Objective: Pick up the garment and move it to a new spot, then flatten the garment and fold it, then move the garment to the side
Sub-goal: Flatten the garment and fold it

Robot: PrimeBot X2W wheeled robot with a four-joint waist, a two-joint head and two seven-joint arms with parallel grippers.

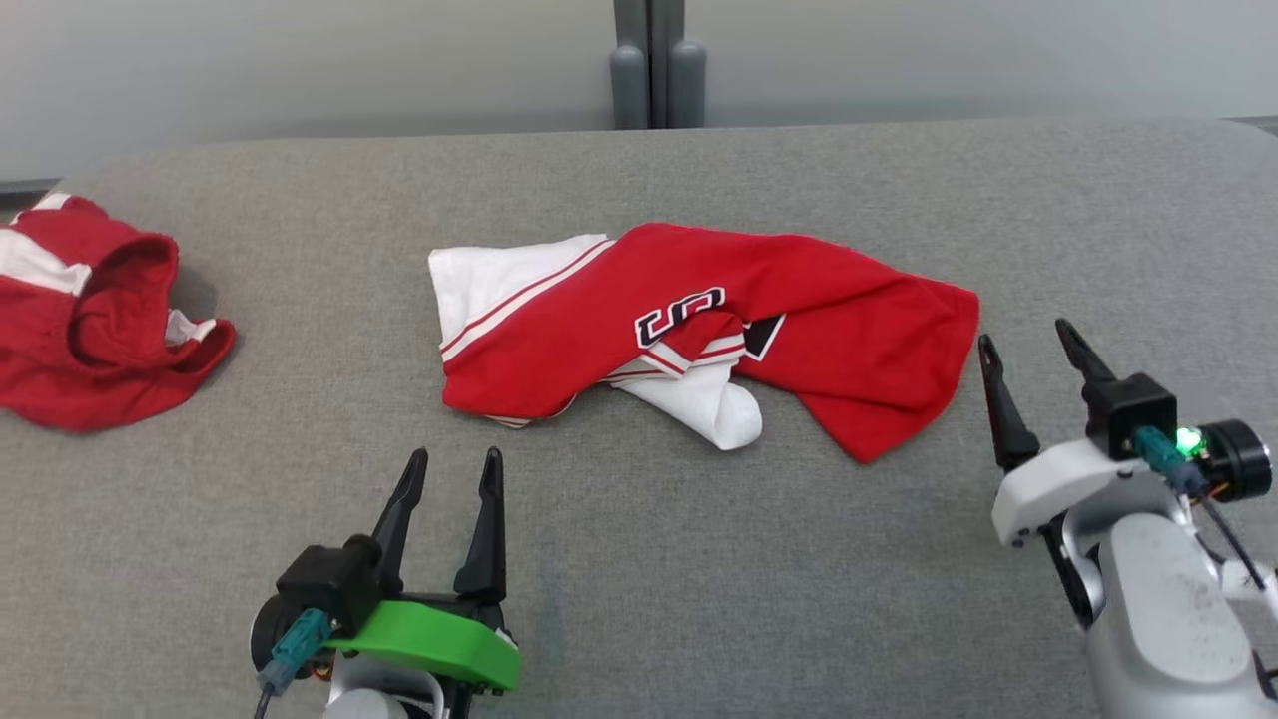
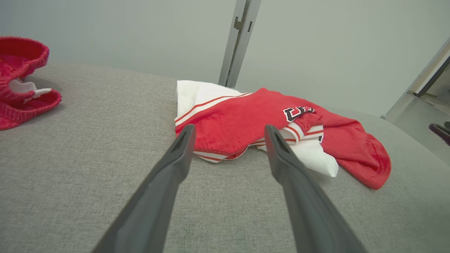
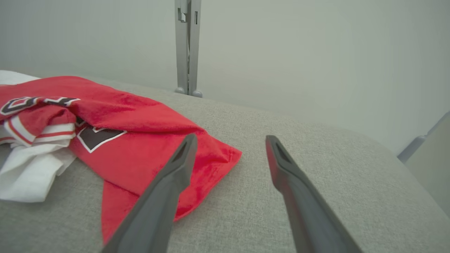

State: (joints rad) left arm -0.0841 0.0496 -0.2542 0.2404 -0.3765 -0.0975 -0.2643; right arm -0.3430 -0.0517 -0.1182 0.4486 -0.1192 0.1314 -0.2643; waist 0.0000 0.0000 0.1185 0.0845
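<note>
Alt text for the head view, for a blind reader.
A crumpled red and white garment lies on the grey table. Left gripper and right gripper, both open, sit short of it. A second red garment lies far left.

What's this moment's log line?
phase: pre-grasp | left fingers: open, empty | right fingers: open, empty | garment: crumpled, untouched on table

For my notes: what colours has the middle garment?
The garment is red with white parts and striped trim; head view shows it best.
</note>
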